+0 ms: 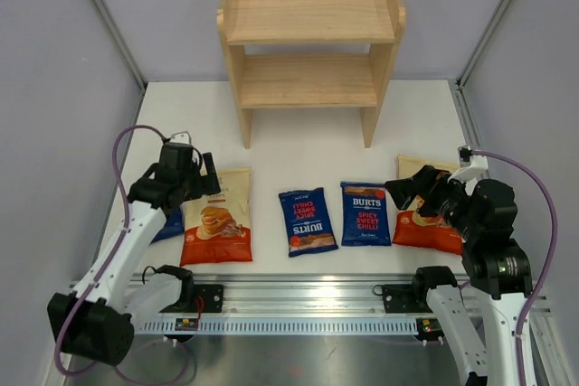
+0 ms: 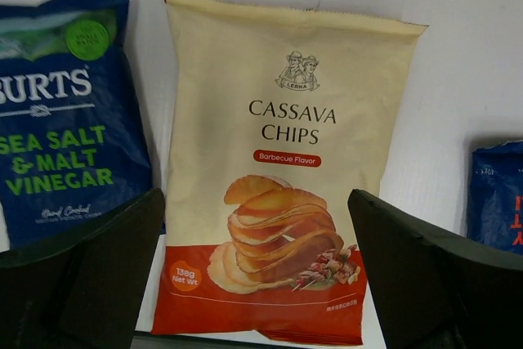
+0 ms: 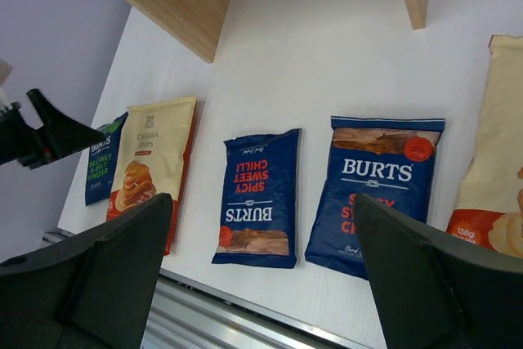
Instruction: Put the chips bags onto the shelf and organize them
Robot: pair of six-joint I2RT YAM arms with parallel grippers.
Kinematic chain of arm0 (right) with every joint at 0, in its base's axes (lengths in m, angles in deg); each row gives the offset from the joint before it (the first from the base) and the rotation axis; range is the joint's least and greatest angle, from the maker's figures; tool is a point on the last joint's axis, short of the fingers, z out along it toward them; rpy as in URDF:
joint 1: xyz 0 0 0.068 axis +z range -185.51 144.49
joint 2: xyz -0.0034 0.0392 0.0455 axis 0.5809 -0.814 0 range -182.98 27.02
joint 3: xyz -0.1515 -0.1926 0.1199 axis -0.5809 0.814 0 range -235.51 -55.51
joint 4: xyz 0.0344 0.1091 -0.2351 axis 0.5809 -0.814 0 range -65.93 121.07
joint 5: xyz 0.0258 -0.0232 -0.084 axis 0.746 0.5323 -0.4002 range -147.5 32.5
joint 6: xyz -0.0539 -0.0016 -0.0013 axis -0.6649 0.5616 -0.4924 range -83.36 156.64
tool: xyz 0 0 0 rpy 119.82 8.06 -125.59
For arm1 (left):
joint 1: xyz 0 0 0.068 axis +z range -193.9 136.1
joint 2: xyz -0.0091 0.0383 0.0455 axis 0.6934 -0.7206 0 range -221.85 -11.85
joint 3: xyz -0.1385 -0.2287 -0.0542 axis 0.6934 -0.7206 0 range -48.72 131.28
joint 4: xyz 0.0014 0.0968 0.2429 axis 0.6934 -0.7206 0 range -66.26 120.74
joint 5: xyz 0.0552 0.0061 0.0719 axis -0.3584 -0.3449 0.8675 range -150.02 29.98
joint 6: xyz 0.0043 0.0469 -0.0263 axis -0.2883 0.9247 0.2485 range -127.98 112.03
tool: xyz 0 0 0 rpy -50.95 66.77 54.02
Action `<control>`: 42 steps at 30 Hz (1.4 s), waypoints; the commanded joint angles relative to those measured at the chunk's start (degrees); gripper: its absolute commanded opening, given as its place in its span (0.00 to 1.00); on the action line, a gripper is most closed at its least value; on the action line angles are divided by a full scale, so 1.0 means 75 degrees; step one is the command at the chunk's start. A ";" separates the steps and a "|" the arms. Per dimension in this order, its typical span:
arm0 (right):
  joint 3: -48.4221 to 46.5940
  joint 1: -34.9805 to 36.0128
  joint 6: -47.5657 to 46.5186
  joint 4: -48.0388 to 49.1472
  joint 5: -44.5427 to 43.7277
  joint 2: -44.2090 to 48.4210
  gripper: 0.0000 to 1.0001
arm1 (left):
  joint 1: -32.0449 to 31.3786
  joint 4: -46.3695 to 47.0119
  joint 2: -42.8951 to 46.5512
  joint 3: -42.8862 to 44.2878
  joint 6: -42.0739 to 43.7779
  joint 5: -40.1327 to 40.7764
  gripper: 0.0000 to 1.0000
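Directly under the left pincer (image 2: 255,202), jaws wide and empty, lies a cassava chips bag (image 2: 278,161), flat on the table (image 2: 466,63). Best bet: drop onto its top seam, pinch an edge. The sea-salt bag (image 2: 57,112) crowds its left side. Meanwhile the right pincer (image 3: 261,202), equally wide and empty, hovers near two dark Burts bags (image 3: 380,194); the shelf (image 1: 310,15) waits beyond.

Robot lab: walled table (image 1: 298,144), mounting rail (image 1: 308,301)

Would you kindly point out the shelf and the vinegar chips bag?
shelf (image 1: 308,15): top external view, on its bare upper board.
vinegar chips bag (image 2: 69,116): left wrist view, on its printed front.
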 commanded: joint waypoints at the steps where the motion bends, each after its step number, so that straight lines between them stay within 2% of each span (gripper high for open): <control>1: 0.0098 0.0007 0.0258 0.0527 0.0735 0.0166 0.99 | 0.0883 0.0474 -0.0617 0.0012 -0.0465 -0.1185 0.99; 2: 0.0133 0.0030 0.0281 0.0562 0.0968 0.0213 0.99 | 0.1154 0.0556 -0.0990 0.0047 -0.0476 -0.1686 0.99; 6: 0.0449 0.0019 0.0468 0.1029 0.1647 0.0260 0.99 | 0.2209 0.0896 -0.1310 0.0013 -0.0664 -0.2053 0.99; 9: 0.0509 0.0019 0.0656 0.1276 0.2153 0.0085 1.00 | 0.2598 0.1832 -0.1543 -0.0491 -0.0746 -0.2264 0.99; 14: 0.0275 0.0089 0.0668 0.1277 0.2599 -0.0255 1.00 | 0.3734 0.2746 -0.2575 -0.0726 -0.0816 -0.3717 0.98; 18: 0.0251 0.0195 0.0785 0.1429 0.2728 -0.0326 1.00 | 0.3817 0.3438 -0.2623 -0.1018 -0.0887 -0.4093 0.94; 20: 0.0298 0.0206 0.0820 0.1488 0.2751 -0.0326 0.99 | 0.3794 0.3603 -0.2728 -0.1101 -0.0875 -0.4304 0.84; 22: 0.0333 0.0206 0.0867 0.1581 0.2798 -0.0337 0.99 | 0.3701 0.3662 -0.2822 -0.1264 -0.0887 -0.4235 0.83; 24: 0.0403 0.0206 0.0995 0.1769 0.2927 -0.0372 0.99 | 0.3572 0.3733 -0.2892 -0.1370 -0.0875 -0.4083 0.75; 30: 0.0567 0.0195 0.1394 0.2507 0.3161 -0.0595 0.99 | 0.3278 0.4095 -0.3197 -0.1991 -0.0969 -0.3719 0.76; 32: 0.0672 0.0206 0.1511 0.2810 0.3290 -0.0723 0.99 | 0.3208 0.4423 -0.3186 -0.2353 -0.1109 -0.3719 0.68; 34: 0.0801 0.0206 0.1734 0.3080 0.3384 -0.0817 0.99 | 0.3173 0.4402 -0.3081 -0.2379 -0.1203 -0.3672 0.51; 36: 0.1000 0.0206 0.2060 0.3549 0.3583 -0.0958 0.99 | 0.3149 0.4401 -0.2731 -0.2495 -0.1308 -0.3520 0.40; 37: 0.1071 0.0195 0.2179 0.3713 0.3665 -0.1074 0.99 | 0.3149 0.4552 -0.2543 -0.2577 -0.1448 -0.3566 0.23; 39: 0.1282 0.0195 0.2459 0.4182 0.3876 -0.1181 1.00 | 0.3149 0.4763 -0.2006 -0.2892 -0.1659 -0.3706 0.13; 40: 0.1340 0.0218 0.2507 0.4323 0.3934 -0.1262 0.99 | 0.3138 0.4857 -0.1828 -0.2987 -0.1823 -0.3800 0.03; 42: 0.1504 0.0242 0.2694 0.4685 0.4052 -0.1508 0.99 | 0.3102 0.5057 -0.1511 -0.3046 -0.1953 -0.4151 0.00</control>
